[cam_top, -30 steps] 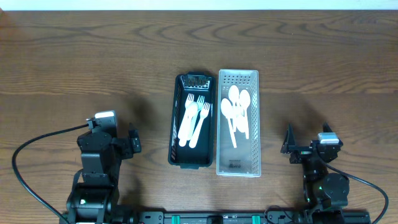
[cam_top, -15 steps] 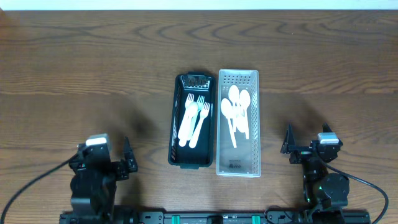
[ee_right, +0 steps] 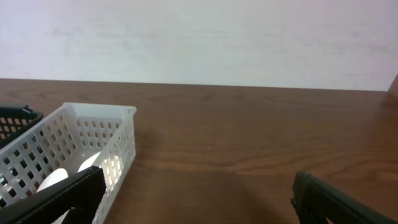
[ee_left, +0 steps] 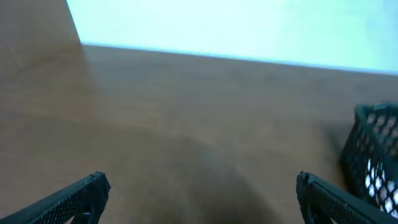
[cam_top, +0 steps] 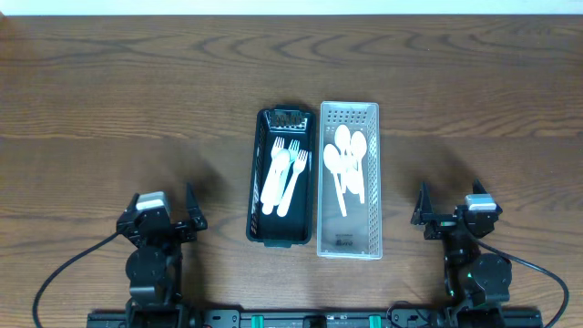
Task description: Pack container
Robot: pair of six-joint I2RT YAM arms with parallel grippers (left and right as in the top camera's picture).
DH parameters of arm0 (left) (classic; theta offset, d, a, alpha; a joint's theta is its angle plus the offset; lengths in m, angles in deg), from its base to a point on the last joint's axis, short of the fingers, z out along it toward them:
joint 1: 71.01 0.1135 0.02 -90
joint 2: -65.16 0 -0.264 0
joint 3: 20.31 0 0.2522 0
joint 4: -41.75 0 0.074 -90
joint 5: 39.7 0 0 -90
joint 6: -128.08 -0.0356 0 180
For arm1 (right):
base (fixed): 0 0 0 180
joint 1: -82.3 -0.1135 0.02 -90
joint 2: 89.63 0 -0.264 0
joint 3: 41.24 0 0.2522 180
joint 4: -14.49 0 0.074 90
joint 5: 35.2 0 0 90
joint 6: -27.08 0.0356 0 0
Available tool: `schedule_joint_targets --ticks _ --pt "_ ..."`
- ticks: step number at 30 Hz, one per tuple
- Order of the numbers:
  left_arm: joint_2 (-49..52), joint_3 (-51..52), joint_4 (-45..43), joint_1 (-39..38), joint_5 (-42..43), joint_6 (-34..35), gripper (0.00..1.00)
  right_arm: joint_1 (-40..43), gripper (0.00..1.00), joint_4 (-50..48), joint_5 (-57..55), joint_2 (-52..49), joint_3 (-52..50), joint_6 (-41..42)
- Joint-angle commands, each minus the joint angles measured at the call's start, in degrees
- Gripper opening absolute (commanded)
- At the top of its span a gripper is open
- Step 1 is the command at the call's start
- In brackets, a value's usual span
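A black mesh basket (cam_top: 282, 232) at the table's middle holds white plastic forks (cam_top: 284, 173). Touching its right side, a white perforated tray (cam_top: 348, 246) holds white plastic spoons (cam_top: 346, 162). My left gripper (cam_top: 164, 211) is open and empty, raised above the table near the front edge, left of the black basket; the basket's edge shows in the left wrist view (ee_left: 373, 149). My right gripper (cam_top: 448, 208) is open and empty near the front edge, right of the white tray, which shows in the right wrist view (ee_right: 74, 146).
Brown wooden table (cam_top: 118, 100) with bare wood all around both containers. A pale wall stands beyond the far edge (ee_right: 199, 37). Black cables trail from both arms at the front.
The left arm has drawn back toward the front edge and settled upright, its gripper open. The right arm and both containers have not moved.
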Motion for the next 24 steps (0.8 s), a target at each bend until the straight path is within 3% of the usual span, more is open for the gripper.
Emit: schedule_joint_targets --ticks 1,12,24 --pt "-2.86 2.19 -0.26 0.33 0.15 -0.55 0.98 0.48 0.99 0.37 0.33 0.35 -0.09 -0.85" --pt "-2.84 2.19 -0.07 0.31 5.84 2.80 0.98 0.48 0.99 0.37 0.33 0.35 -0.09 -0.85" --pt "-2.62 2.19 -0.07 0.17 5.97 4.90 0.98 0.48 0.99 0.37 0.33 0.35 -0.09 -0.85"
